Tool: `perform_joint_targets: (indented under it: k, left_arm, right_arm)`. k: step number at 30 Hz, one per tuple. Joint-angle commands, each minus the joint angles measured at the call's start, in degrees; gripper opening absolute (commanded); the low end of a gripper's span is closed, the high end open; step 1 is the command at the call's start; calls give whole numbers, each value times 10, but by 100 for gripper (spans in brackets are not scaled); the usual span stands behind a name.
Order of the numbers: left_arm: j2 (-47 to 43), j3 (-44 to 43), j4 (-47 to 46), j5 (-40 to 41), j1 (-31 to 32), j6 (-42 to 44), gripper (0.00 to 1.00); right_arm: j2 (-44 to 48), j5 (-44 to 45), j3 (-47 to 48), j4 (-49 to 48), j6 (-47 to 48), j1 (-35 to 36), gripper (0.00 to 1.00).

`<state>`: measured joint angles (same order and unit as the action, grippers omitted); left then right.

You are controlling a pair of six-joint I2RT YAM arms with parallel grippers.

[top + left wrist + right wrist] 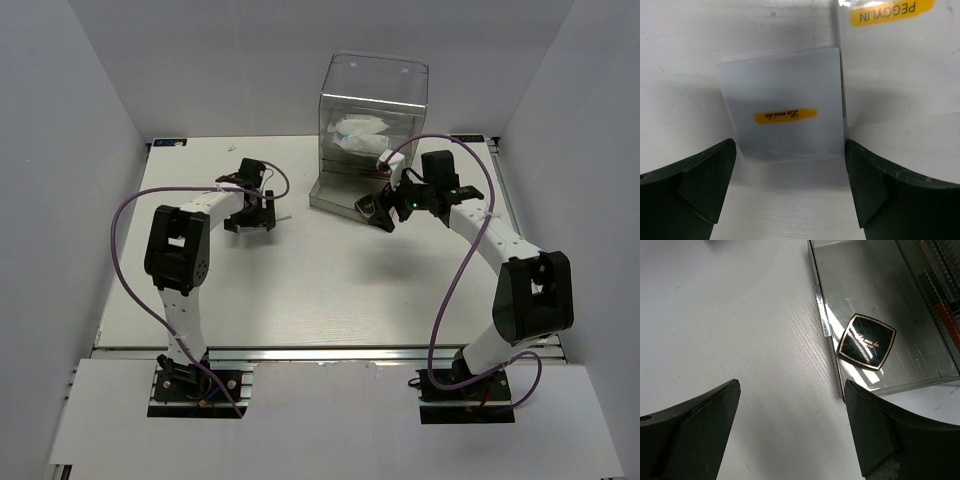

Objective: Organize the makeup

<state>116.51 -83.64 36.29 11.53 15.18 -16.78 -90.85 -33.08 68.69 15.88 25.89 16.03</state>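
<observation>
A white flat square with an orange mark (pixel 785 107) lies on the table just ahead of my left gripper (pixel 790 185), which hangs open over it, with nothing between its fingers. A second white square with an orange label (pixel 890 35) lies beside it at the upper right. A black square compact (pixel 866 341) with gold edging rests in the pulled-out clear drawer (pixel 875 285). My right gripper (pixel 792 425) is open above bare table, just by the right end of that drawer. Red sticks (pixel 951 325) show at the drawer's far right edge. In the top view the left gripper (pixel 248 216) hovers low and the right gripper (pixel 377 213) higher.
The tall clear acrylic drawer box (pixel 372 110) stands at the back centre with white-blue crinkly packets (pixel 358 133) inside. Its lowest drawer (pixel 335 197) sticks out toward the front. White walls close in the table on three sides.
</observation>
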Motion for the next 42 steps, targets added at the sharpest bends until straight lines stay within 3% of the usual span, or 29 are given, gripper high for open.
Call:
perform_joint_targets:
  k: [1,9,14,17,24,29,36,42]
  left_arm:
    - [3,-18,4,13,3,10,98]
    - [40,-50,7,32,3,-4,98]
    - [41,-30,-1,73,3,-23,86]
    - [19,-1,-17,80,3,-33,67]
    - [-43,46,-30,74,2,-65,43]
    - [-139,86,-52,32,3,-105,18]
    - [-226,101,-104,-44,48,-145,14]
    - [-204,51,-157,-80,126,-150,14]
  right_arm:
    - [13,-14,0,-22,-8,-3,89]
    - [19,-13,-8,-23,-15,-3,89]
    - [23,-11,-9,-23,-15,-6,89]
    - [25,-12,-9,-23,-15,-8,89]
    - [30,-11,-11,-21,-16,-11,90]
    - [36,-14,-11,-21,-28,-18,89]
    - [46,-25,-2,-5,-25,-40,89]
    - [52,-36,9,-15,-48,-68,89]
